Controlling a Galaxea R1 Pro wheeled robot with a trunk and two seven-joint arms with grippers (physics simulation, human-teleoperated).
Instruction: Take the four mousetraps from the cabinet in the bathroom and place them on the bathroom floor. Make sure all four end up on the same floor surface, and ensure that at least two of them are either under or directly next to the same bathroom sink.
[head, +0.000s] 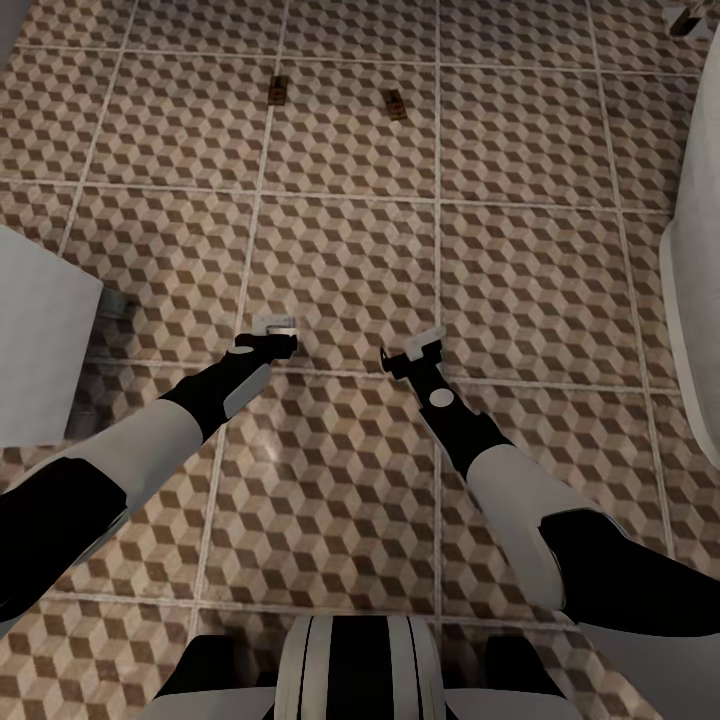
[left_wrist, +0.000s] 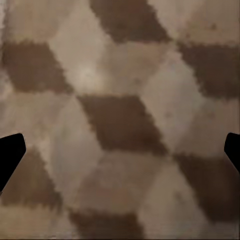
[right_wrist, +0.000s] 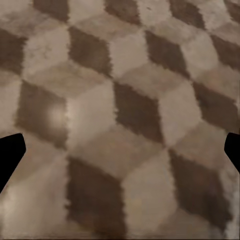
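As we look down from the head, two small brown wooden mousetraps (head: 278, 92) (head: 396, 104) lie on the cube-patterned tiled bathroom floor (head: 520, 280); two remain, we judge. In both wrist views, left gripper (left_wrist: 120, 155) and right gripper (right_wrist: 120, 155) gape empty.

White-and-black arm segments, dark wrists, striped trunk

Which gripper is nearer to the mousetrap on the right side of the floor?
The right. The right gripper hangs almost straight below the right mousetrap in the head view, some way short of it. The left gripper sits further left, closer to the other mousetrap.
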